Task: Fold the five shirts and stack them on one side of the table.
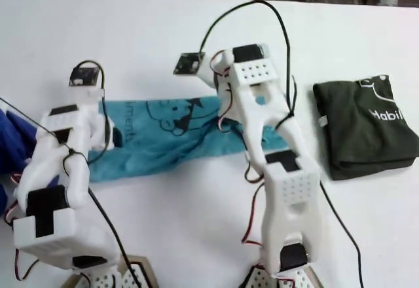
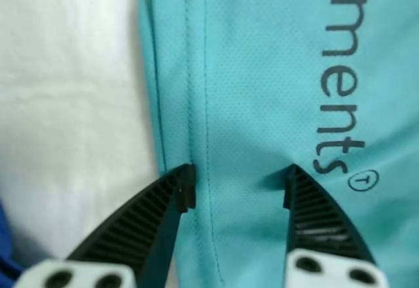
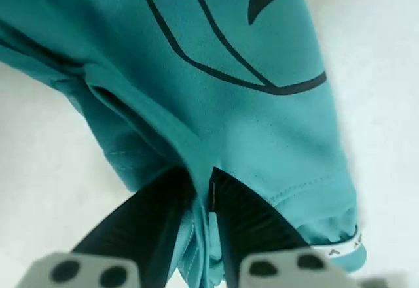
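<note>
A teal shirt point(image 1: 170, 134) lies on the white table point(image 1: 196, 222) as a long folded strip between the two arms. My left gripper point(image 1: 111, 136) stands open over the strip's left end. In the left wrist view the left gripper point(image 2: 240, 183) has its fingertips point(image 2: 185, 184) spread on the teal shirt point(image 2: 262, 72), beside the hem and printed letters. My right gripper point(image 1: 224, 119) is at the strip's right part. In the right wrist view the right gripper point(image 3: 204, 180) is shut on a raised fold of the teal shirt point(image 3: 229, 105). A folded dark green shirt point(image 1: 366, 127) rests at the right side.
Blue cloth point(image 1: 10, 141) bunches at the table's left edge, close to the left arm. Black cables run from both arms across the table. White tabletop extends behind and in front of the teal strip.
</note>
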Controlling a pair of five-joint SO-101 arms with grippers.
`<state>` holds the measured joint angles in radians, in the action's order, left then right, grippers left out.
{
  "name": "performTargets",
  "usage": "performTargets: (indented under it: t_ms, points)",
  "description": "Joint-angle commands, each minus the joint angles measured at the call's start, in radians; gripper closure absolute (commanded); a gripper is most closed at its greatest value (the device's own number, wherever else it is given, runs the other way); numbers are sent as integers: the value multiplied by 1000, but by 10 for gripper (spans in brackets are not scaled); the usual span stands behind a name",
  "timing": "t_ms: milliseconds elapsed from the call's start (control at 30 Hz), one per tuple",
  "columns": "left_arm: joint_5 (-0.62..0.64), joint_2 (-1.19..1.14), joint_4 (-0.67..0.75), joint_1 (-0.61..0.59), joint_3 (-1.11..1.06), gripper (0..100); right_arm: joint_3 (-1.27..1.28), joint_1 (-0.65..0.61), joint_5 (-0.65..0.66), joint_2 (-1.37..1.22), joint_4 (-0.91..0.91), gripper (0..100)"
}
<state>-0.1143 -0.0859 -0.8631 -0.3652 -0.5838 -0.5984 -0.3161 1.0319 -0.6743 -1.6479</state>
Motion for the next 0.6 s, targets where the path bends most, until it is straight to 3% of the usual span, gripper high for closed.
performTargets:
  t_ms: [0, 167, 367, 567]
  points:
    - [6, -2, 6, 11, 31, 758, -130, -10, 6, -30, -48, 939]
    - [6, -2, 6, 11, 31, 758, -170, -10, 2, -28, -51, 793]
    - [6, -2, 6, 11, 31, 758, -227, 10, -5, -28, -54, 833]
    - [6, -2, 6, 11, 31, 758, -163, 5, -126, 53, -61, 839]
